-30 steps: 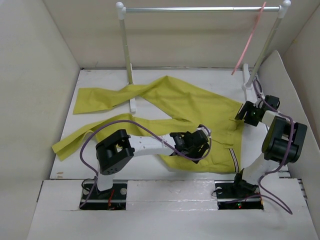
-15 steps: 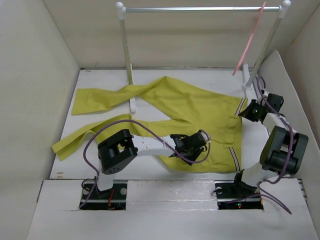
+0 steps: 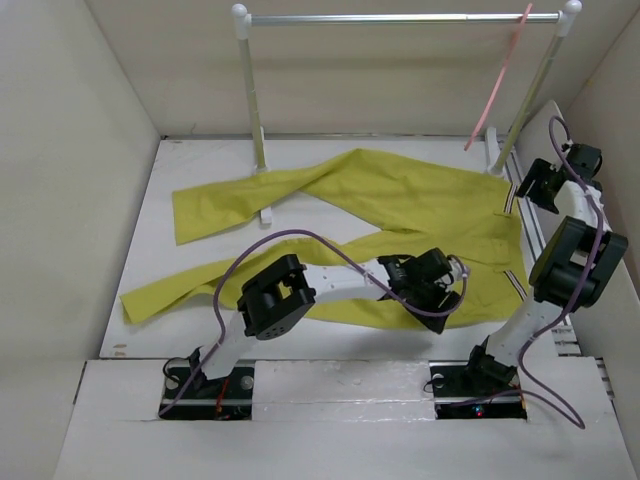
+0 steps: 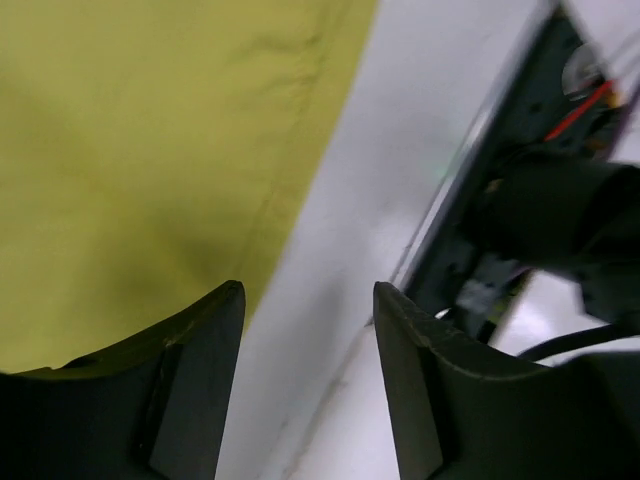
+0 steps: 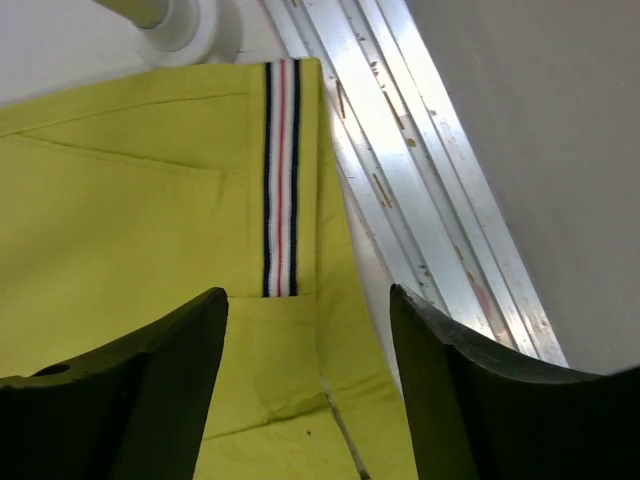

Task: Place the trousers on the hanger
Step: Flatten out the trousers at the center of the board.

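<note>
The mustard trousers (image 3: 400, 210) lie flat on the white table, legs to the left, striped waistband (image 3: 514, 200) at the right. The pink hanger (image 3: 497, 80) hangs from the rack's rail at the far right. My left gripper (image 3: 447, 290) is open and empty at the trousers' near edge; in the left wrist view its gripper (image 4: 305, 290) has bare table between the fingers and cloth (image 4: 120, 150) on the left. My right gripper (image 3: 530, 185) is open over the waistband's far corner; in the right wrist view the gripper (image 5: 308, 295) hovers over the cloth (image 5: 150, 200) beside the stripes (image 5: 281, 180).
A rack with white posts (image 3: 252, 90) and a metal rail (image 3: 400, 17) stands at the back; one foot (image 3: 265, 213) rests by the trouser legs. Aluminium tracks (image 5: 420, 200) run along the right wall. The right arm's base (image 4: 540, 220) is near my left gripper.
The trousers have slid right and toward the back. My left gripper moved right along the near edge. My right gripper moved back and right to the waistband's far corner.
</note>
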`<state>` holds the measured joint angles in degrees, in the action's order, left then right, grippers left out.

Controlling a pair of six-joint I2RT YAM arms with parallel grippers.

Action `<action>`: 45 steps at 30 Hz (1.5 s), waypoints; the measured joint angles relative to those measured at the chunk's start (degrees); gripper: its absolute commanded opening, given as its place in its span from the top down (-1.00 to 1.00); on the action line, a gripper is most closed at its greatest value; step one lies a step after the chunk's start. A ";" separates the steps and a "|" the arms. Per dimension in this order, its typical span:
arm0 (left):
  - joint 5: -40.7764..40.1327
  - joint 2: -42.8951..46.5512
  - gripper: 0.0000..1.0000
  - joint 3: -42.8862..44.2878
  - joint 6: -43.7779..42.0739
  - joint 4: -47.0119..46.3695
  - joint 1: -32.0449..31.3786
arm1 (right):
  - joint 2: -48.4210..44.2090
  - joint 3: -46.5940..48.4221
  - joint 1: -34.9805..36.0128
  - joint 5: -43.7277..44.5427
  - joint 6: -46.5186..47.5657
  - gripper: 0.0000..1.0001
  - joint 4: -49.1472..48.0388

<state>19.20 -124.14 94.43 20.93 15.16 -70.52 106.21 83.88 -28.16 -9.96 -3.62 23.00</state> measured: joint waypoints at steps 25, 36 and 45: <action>-17.14 44.19 -0.13 -41.70 26.23 -9.18 77.44 | -42.73 -44.54 70.99 -2.32 -6.51 -0.02 -9.92; -11.15 27.45 -0.14 -40.92 30.86 -10.40 84.63 | -36.13 -39.56 77.81 2.21 -4.74 -0.28 -7.89; -11.80 22.49 0.98 -37.70 34.12 -14.62 84.50 | -36.83 -39.41 77.07 6.21 -4.17 -0.36 -4.04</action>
<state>7.40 -101.65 56.73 55.05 0.54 13.98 69.38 44.47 48.90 -3.75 -7.79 18.96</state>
